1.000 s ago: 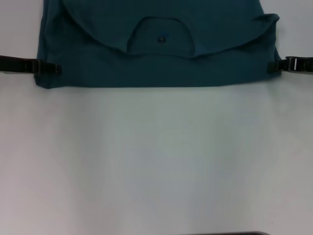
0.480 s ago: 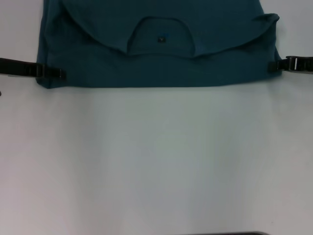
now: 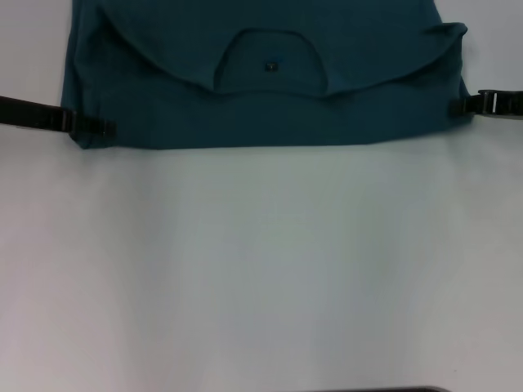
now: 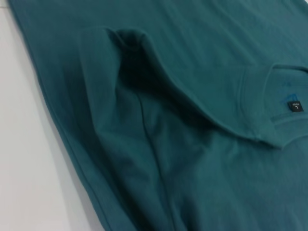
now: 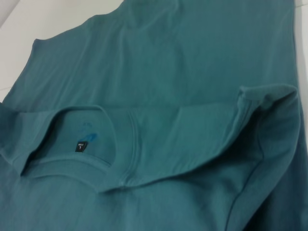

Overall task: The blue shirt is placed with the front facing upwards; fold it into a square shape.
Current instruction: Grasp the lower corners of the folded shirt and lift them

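Observation:
The blue shirt [image 3: 261,114] lies across the far part of the white table, its top part folded over so the round collar [image 3: 270,61] and small dark label [image 3: 270,65] face up. Small lettering shows on the label. My left gripper [image 3: 106,128] reaches in from the left, its tip over the shirt's near left corner. At the shirt's right edge, close to the near right corner, sits my right gripper [image 3: 458,107]. The left wrist view shows the folded shirt [image 4: 192,96] and its label [image 4: 295,106]. The right wrist view shows the same fold of the shirt [image 5: 183,62] with the label [image 5: 82,146].
Bare white table [image 3: 261,269] stretches from the shirt's near hem toward me. A thin dark edge [image 3: 376,389] shows at the very bottom of the head view. The shirt runs out of the head view at the far side.
My left gripper has slid to the right and slightly nearer, onto the shirt's near left corner, which has shifted a little inward. The right gripper has moved only slightly.

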Controlling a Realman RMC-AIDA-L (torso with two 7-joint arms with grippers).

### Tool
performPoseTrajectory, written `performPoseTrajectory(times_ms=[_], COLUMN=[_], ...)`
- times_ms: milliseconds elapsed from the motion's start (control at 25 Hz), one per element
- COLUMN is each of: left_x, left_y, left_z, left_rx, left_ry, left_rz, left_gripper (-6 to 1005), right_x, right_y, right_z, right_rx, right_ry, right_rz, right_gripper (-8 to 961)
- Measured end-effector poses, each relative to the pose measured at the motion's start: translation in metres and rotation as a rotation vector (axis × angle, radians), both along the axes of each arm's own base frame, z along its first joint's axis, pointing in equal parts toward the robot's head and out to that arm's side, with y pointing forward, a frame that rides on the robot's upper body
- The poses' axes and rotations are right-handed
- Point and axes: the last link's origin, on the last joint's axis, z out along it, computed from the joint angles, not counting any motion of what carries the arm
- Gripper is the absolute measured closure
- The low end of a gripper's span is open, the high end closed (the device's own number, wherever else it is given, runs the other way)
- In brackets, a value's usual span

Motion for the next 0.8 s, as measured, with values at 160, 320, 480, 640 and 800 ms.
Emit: performPoseTrajectory(times_ms=[160, 320, 480, 640, 800], left_x=[-0.0029, -0.0071, -0.0084, -0.0088, -0.0080], left_y=[-0.0005, -0.0005, -0.0007, -0.0007, -0.0009], left_z=[0.0015, 0.0015, 0.0005, 0.0004, -0.0003], left_rx=[0.002, 0.007, 0.007, 0.010, 0.006], left_ry=[0.017, 0.044, 0.055, 0.058, 0.057], left_rz=[0.002, 0.006, 0.007, 0.005, 0.001], left_gripper=[399, 398, 398, 398, 399], right_x=[0.0001, -0.0002, -0.0002, -0.0010, -0.0014], right_y=[0.0005, 0.0012, 0.0016, 0.0025, 0.0029], right_z=[0.0009, 0.0014, 0.0020, 0.0022, 0.0025], right_rx=[0.002, 0.003, 0.005, 0.005, 0.005], right_ry=[-0.002, -0.003, -0.004, -0.004, -0.005], right_rz=[0.001, 0.002, 0.001, 0.003, 0.005], right_gripper=[917, 917, 916, 916, 916])
